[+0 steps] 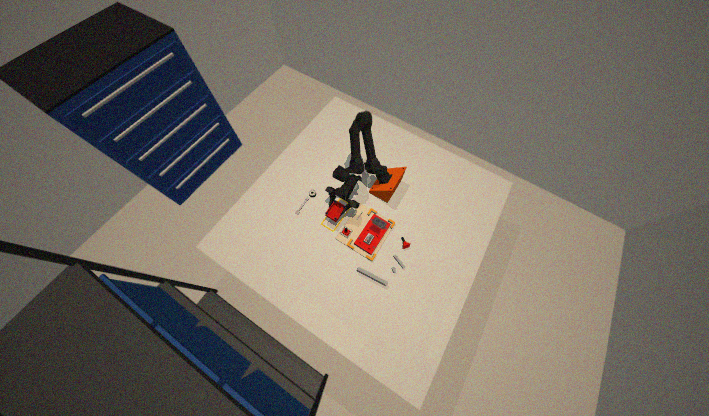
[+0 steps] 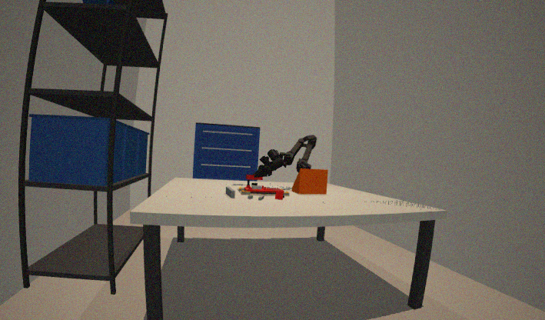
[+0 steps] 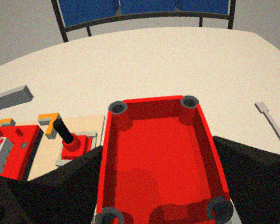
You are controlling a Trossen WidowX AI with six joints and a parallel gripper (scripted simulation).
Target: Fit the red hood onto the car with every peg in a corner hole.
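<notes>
The red hood (image 1: 335, 210) (image 2: 254, 177) (image 3: 157, 143) is a flat-roofed shell with a dark hole in each corner boss. My gripper (image 1: 338, 205) (image 2: 258, 174) (image 3: 159, 148) is shut on its two long sides and holds it slightly above a yellow-marked rectangle on the table. The red chassis (image 1: 373, 233) (image 2: 266, 191) (image 3: 11, 152) sits in its tan jig (image 1: 361, 210) just to the right in the top view, with the grey engine block (image 1: 368, 238) on its deck. The pegs are too small to make out.
A small red base with a black stick (image 1: 346, 230) (image 3: 70, 141) stands on the jig board between hood and chassis. An orange block (image 1: 389, 183) (image 2: 310, 181) sits at the arm's base. A grey bar (image 1: 371, 276), a red cone (image 1: 405, 243) and a wrench (image 1: 305, 201) lie nearby.
</notes>
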